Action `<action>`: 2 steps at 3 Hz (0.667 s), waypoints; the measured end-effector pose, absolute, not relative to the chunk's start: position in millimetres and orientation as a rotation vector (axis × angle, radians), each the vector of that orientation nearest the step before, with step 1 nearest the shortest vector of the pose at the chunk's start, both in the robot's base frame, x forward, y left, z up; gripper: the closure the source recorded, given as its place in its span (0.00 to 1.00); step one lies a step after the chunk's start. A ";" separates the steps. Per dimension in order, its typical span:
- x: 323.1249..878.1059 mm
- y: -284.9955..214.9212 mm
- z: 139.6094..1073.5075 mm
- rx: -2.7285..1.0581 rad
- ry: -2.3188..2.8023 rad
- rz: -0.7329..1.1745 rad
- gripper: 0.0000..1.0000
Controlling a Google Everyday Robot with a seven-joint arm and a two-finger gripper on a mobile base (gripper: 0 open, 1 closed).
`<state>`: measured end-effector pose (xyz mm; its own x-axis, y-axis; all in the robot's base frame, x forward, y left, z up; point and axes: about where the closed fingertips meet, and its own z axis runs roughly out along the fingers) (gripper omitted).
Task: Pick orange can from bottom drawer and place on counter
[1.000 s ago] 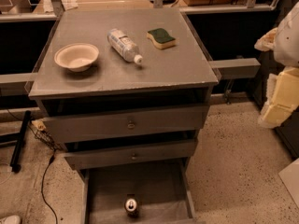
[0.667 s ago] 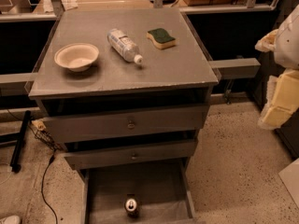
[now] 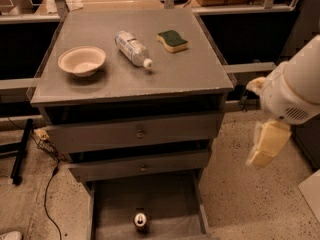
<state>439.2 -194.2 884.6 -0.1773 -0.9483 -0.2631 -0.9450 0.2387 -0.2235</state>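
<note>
- The orange can stands upright in the bottom drawer, at the lower middle of the frame. Its long axis is vertical and its silver top faces up towards the camera.
- The can sits near the front of the pulled-out drawer, on the flat grey floor, apart from both side walls.
- Any print on the can's side is too small to read.
- The gripper hangs at the right of the frame, below the robot's white arm and beside the cabinet. It is level with the two upper drawers, well apart from the can and touching nothing I can see.
- The gripper is fully open.
- The counter fills the upper middle of the frame.
- A clear bottle lies on its side on the counter, with its white cap pointing towards the front edge. Its label is too blurred to read.
- A pale bowl sits left of the bottle, and a green and yellow sponge lies to its right.
- The top drawer and the middle drawer are each pulled out a little, each with a small round knob.
</note>
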 end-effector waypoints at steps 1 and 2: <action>433.1 -177.3 820.9 -1.778 2.156 0.058 0.00; 433.0 -177.3 820.7 -1.778 2.156 0.058 0.00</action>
<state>433.0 -177.3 820.7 -0.1556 -0.9450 -0.2875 -0.9592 0.2141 -0.1845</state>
